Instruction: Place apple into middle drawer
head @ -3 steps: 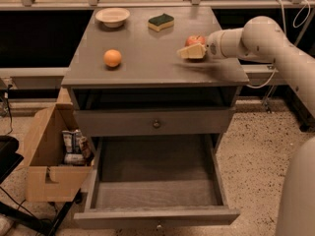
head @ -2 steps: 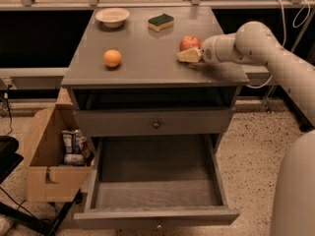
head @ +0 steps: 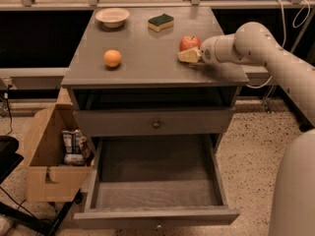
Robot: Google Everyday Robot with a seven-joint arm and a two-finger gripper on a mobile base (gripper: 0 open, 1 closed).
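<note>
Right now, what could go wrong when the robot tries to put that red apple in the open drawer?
1. The round red apple sits near the right edge of the grey cabinet top, with the gripper low at its front. A clumsy nudge might roll it off onto the floor.
2. The open grey middle drawer lies far below the top. If the apple is let go too high, it may bounce out or bruise.

The gripper (head: pixel 189 56) has slid down a little and now sits just in front of the apple (head: pixel 190 43); more of the apple shows above it now; the arm (head: pixel 256 41) has swung its big round bend closer to the apple.
</note>
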